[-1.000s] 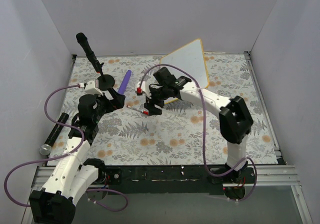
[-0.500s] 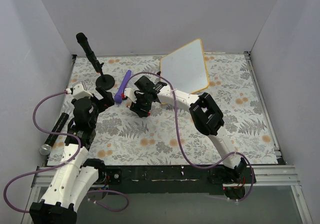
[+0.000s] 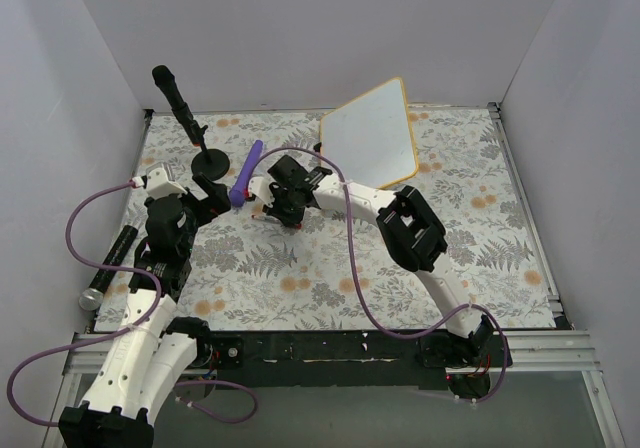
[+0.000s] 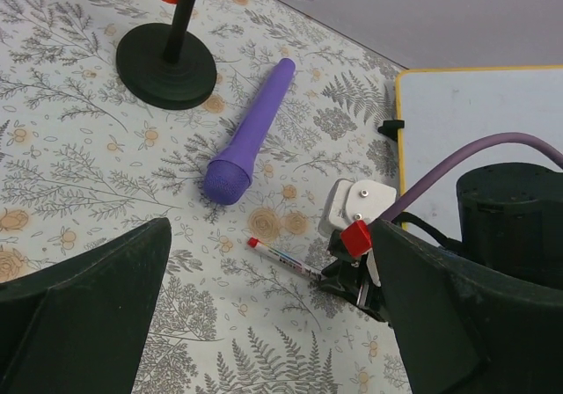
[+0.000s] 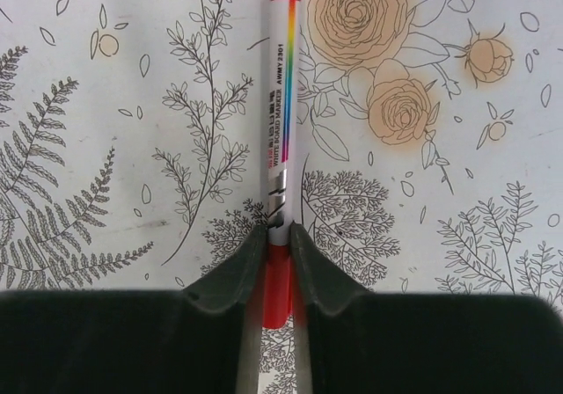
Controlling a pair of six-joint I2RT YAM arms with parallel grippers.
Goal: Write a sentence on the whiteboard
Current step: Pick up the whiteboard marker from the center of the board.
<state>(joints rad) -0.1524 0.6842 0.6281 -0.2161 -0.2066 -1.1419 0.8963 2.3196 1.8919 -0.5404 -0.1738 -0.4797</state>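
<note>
Floral mat [image 3: 330,268] covers the table. Whiteboard [image 3: 370,133] sits at the mat's far side. Left gripper [image 4: 268,231] is well left of the whiteboard, jaws spread as wide as they go, nothing in them. Right gripper [image 5: 278,236] is near the whiteboard's front-left, jaws pinched narrow on the marker [image 5: 281,130] by its red end, marker flat on the mat. Black stand [image 4: 167,64] and purple mic [image 4: 251,139] lie left of the whiteboard
</note>
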